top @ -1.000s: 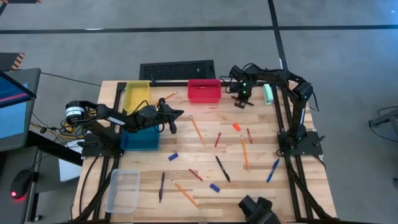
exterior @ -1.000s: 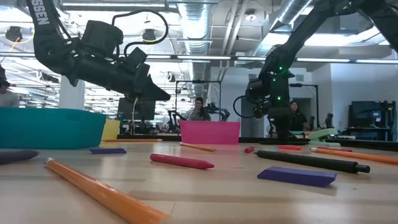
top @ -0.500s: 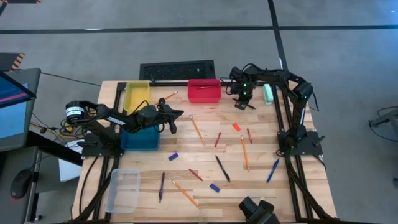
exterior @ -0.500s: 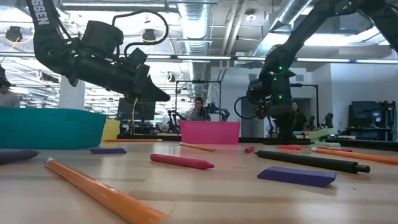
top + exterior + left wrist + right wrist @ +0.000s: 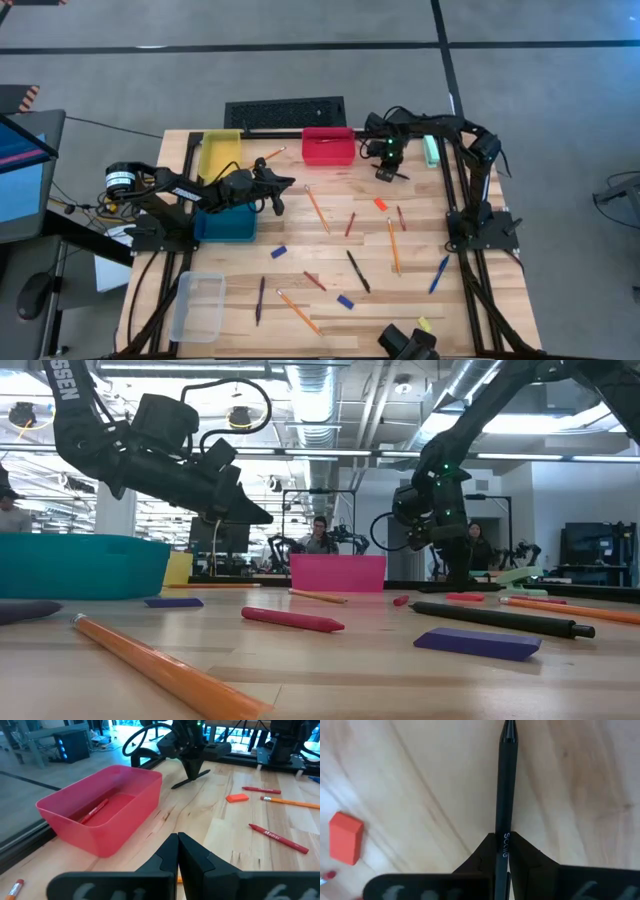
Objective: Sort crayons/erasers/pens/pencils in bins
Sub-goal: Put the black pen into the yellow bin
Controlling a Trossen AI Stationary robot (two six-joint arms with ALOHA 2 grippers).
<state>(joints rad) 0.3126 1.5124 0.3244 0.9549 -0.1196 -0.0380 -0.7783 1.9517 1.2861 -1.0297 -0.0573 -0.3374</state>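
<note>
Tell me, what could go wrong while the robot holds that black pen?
The right gripper pinches the slim black pen near its middle, so both ends stick out; it might swing or slip loose. The nearby red plastic bin already holds a dark-red crayon; dropping the pen there would mix the sorts. The left gripper hovers shut beside the teal-blue bin.

black pen [image 5: 505, 785] runs past the picture's edge.
</note>
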